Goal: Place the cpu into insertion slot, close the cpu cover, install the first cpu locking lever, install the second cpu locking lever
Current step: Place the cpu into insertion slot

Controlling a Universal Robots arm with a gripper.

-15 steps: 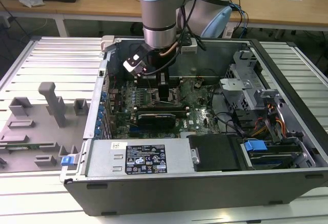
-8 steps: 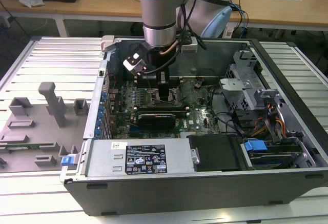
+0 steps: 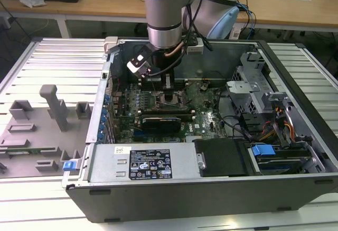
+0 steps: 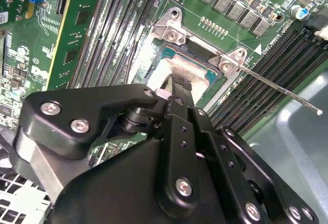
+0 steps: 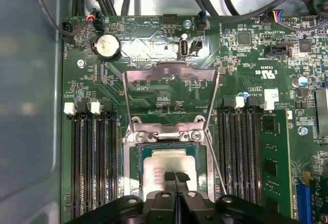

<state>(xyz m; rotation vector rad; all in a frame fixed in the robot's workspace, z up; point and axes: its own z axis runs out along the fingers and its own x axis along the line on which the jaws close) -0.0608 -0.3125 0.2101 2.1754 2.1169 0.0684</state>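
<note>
The silvery cpu (image 5: 156,165) (image 4: 165,70) lies flat in the metal-framed insertion slot (image 5: 136,157) (image 4: 177,54). My gripper (image 5: 175,177) (image 4: 179,83) (image 3: 168,94) hangs straight over it, shut, with its black fingertips pressed together and resting on or just above the chip's face. The cpu cover (image 5: 169,72) stands swung open behind the slot, its square window showing the green board through it. One thin locking lever (image 4: 279,92) (image 5: 215,165) sticks out free beside the slot.
Long black memory slots (image 5: 92,167) flank the socket, with a green memory stick (image 5: 271,152) on one side. A coin battery (image 5: 106,44) and cables sit beyond the cover. A black expansion card (image 3: 163,120) lies in front of the socket; drive bays (image 3: 264,151) fill the exterior view's right.
</note>
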